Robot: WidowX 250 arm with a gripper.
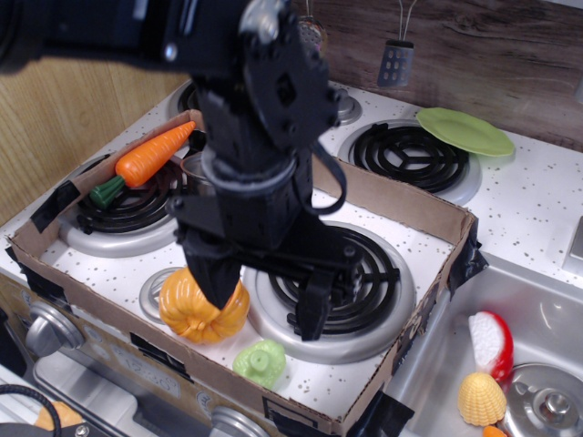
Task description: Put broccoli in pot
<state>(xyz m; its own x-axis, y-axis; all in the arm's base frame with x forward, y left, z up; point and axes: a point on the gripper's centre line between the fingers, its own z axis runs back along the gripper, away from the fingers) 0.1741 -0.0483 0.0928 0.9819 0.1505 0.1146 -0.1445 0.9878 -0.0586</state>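
Spread fingers (314, 308) above the broccoli (260, 363) — pot (194, 169) behind.

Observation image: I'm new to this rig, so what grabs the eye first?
The big black end effector fills the centre, jaws open, above the front of the cardboard-edged stove. Below it lie the orange pumpkin and pale green broccoli; a carrot rests on the left burner.
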